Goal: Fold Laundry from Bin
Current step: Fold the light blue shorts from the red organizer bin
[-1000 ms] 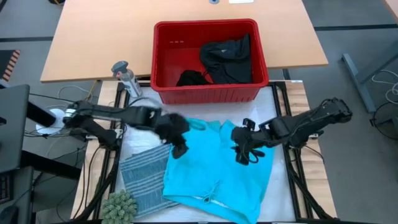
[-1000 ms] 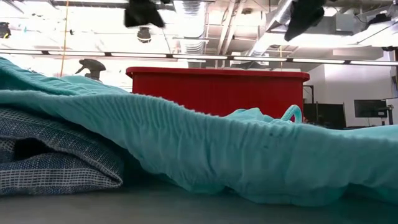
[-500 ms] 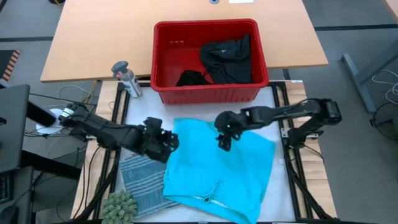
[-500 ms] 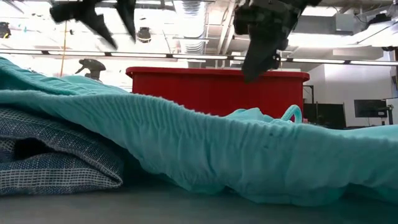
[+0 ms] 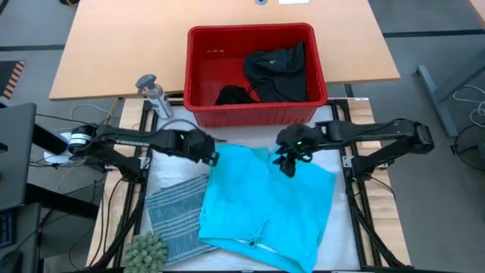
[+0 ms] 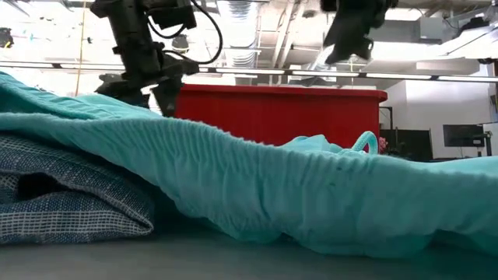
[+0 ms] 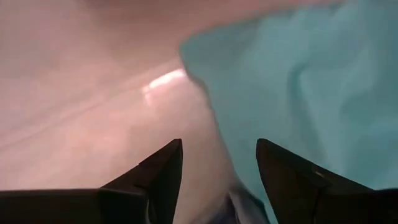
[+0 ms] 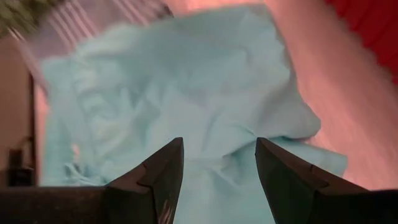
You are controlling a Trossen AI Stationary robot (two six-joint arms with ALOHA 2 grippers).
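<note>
So the wooden table (image 5: 98,61) takes up the far half of the high view, and the red bin (image 5: 254,114) sits at its near edge; that's my landmark for everything else. The bin's long axis runs left-right across the table. Inside it there's a black garment (image 5: 279,72) bunched toward the right side and a smaller black clump (image 5: 233,95) just beside it, against the near wall.

Right in front of the bin, on the pale work surface (image 5: 326,121), the turquoise garment (image 5: 261,205) is spread mostly flat. Its long axis runs away from the bin toward the near edge, tilted a little, with the drawstring waistband end (image 6: 366,142) farthest from the bin. In the low view that gathered waistband fills the foreground.

The blue-grey striped garment (image 5: 176,216) lies folded to the left of the turquoise one, touching it, partly tucked under its edge.

The left gripper (image 5: 211,157) is at the turquoise garment's corner nearest the bin, left side; its wrist view shows the fingers (image 7: 155,171) parted with the cloth edge between them, nothing pinched. The right gripper (image 5: 286,165) hovers over the bin-side edge farther right, fingers (image 8: 152,177) spread apart, holding nothing.

A small grey bottle (image 5: 154,95) stands left of the bin. A spiky green plant thing (image 5: 145,250) sits at the striped garment's far-from-bin corner.
</note>
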